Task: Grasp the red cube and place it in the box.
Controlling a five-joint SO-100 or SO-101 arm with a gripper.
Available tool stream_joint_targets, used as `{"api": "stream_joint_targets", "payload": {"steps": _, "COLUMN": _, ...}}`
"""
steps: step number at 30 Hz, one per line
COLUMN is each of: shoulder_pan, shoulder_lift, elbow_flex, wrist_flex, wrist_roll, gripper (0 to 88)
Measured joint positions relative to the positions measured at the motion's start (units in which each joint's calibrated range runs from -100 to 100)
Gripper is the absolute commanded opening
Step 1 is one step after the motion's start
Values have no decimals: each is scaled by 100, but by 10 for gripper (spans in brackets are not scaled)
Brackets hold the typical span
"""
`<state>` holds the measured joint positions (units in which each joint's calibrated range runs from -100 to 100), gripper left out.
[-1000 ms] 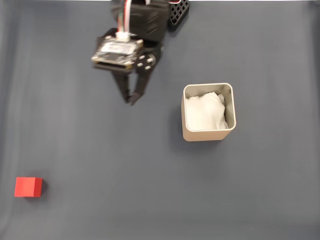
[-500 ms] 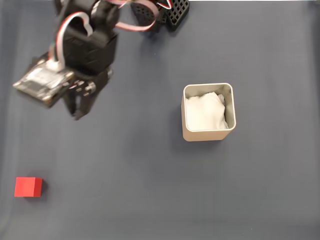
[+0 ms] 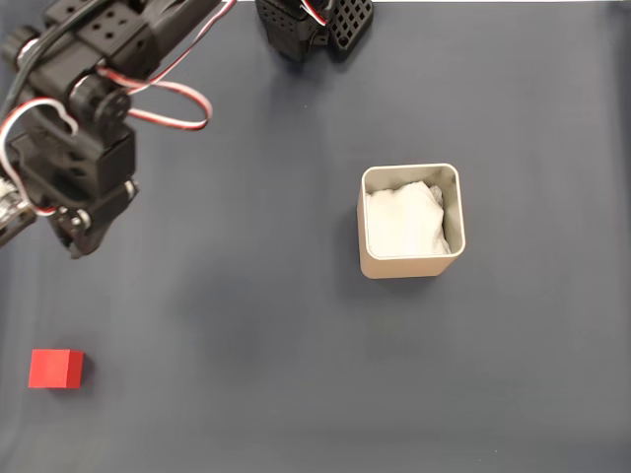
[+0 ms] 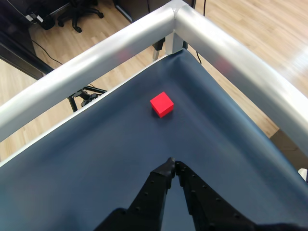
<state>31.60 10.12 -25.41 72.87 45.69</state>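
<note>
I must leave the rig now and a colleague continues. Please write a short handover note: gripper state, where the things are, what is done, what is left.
Gripper: fingers closed together, holding nothing, above the dark mat and short of the cube.
Red cube: on the mat near the lower left corner in the fixed view, untouched; in the wrist view it lies ahead of the fingertips.
Box: right of centre, holding white padding and no cube.
Done: nothing grasped.
Left: open, reach the cube, grasp, carry to the box, release.

No readable text, label, brand, number or sign is showing in either view: the red cube [image 3: 55,368], the box [image 3: 409,264] and the desk [image 3: 296,374] are all looking plain.
</note>
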Motion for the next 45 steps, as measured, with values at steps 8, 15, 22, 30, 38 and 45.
{"api": "stream_joint_targets", "payload": {"steps": 8, "shoulder_pan": 8, "shoulder_lift": 1016, "elbow_flex": -1330, "wrist_flex": 325, "wrist_roll": 20, "gripper": 4}}
{"api": "stream_joint_targets", "payload": {"steps": 15, "shoulder_pan": 105, "shoulder_lift": 1721, "elbow_flex": -2177, "wrist_flex": 325, "wrist_roll": 122, "gripper": 45}}
{"api": "stream_joint_targets", "payload": {"steps": 22, "shoulder_pan": 90, "shoulder_lift": 2363, "elbow_flex": -2896, "wrist_flex": 325, "wrist_roll": 508, "gripper": 79}}
{"api": "stream_joint_targets", "payload": {"steps": 30, "shoulder_pan": 180, "shoulder_lift": 3103, "elbow_flex": -3579, "wrist_flex": 81, "wrist_roll": 703, "gripper": 154}}
{"api": "stream_joint_targets", "payload": {"steps": 38, "shoulder_pan": 331, "shoulder_lift": 3683, "elbow_flex": -4035, "wrist_flex": -236, "wrist_roll": 757, "gripper": 238}}
{"api": "stream_joint_targets", "payload": {"steps": 45, "shoulder_pan": 398, "shoulder_lift": 4021, "elbow_flex": -4062, "wrist_flex": -772, "wrist_roll": 796, "gripper": 312}}
